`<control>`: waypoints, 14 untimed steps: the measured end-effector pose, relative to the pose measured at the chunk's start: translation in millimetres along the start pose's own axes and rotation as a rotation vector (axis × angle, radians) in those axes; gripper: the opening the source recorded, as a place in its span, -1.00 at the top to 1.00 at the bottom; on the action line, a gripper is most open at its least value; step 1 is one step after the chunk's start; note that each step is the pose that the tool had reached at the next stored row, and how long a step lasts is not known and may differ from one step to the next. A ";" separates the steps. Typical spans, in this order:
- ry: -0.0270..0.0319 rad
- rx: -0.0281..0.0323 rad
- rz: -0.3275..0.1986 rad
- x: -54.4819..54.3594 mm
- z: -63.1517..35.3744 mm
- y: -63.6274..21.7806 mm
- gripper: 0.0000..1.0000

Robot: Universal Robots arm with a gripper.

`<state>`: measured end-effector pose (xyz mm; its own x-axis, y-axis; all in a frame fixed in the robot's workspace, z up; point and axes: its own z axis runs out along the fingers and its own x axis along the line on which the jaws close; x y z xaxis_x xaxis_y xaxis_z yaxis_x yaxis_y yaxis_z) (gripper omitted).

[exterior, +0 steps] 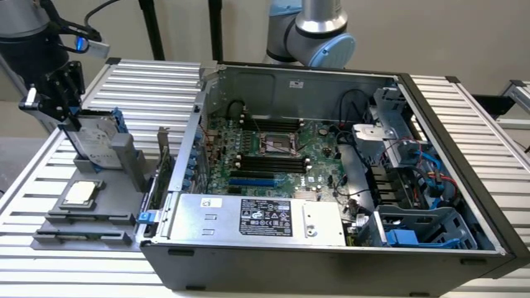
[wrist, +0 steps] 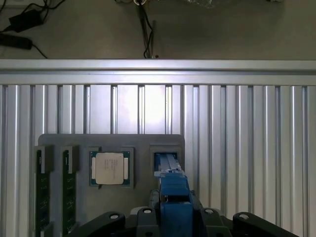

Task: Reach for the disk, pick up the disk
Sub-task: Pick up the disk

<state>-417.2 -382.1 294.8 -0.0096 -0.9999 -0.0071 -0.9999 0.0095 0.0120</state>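
The pincer is part-closed on the disk, gripping the top edge of its blue bracket. The disk stands on edge, tilted, at a grey tray. Around them lie a slatted aluminium worktop and an open computer case — beyond, a grey floor with cables.

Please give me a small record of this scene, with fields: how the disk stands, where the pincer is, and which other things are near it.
object to pick: flat rectangular silver-grey metal disk in a blue plastic carrier, standing on edge in a slot of the grey holder tray
tool: black pincer at the top edge of the disk
neighbour: small square silver chip lying flat in the tray
support: ribbed aluminium table
on the exterior view's right: open dark metal computer case
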 end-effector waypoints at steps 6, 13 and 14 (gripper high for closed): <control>0.0000 -0.0002 0.000 -0.1 -13.0 0.1 0.35; 0.0001 -0.0003 0.000 -0.3 -44.4 -0.8 0.35; 0.0001 -0.0005 0.000 -0.4 -49.1 -1.1 0.35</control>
<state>-415.4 -382.1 343.9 -0.0095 -0.9999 -0.0070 -0.9999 0.0094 0.0125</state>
